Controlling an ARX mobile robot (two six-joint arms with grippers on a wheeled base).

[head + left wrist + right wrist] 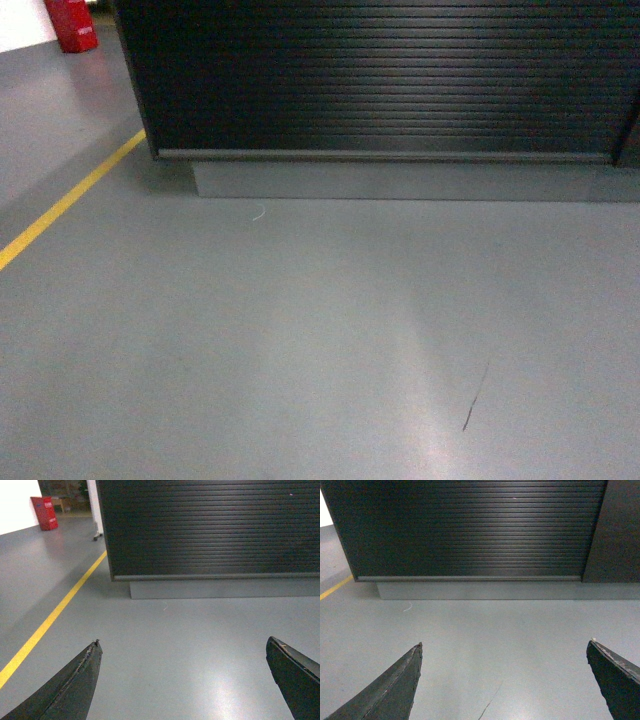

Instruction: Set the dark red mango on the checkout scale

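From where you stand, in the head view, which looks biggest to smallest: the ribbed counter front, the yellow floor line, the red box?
1. Ribbed checkout front, largest.
2. Yellow line.
3. Red box, smallest; it is farther off and cut by the frame, so its true size is unsure.

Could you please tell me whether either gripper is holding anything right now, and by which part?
Nothing is held: the left gripper and right gripper are both open and empty.

One long dark table with a horizontally ribbed front and grey plinth [380, 90]. One yellow painted line [70, 200] on the grey floor [300, 340]. One red box-shaped object [72, 25] far back. Two black tools, the left tool [182, 652] and the right tool [504, 652], each with two fingers.
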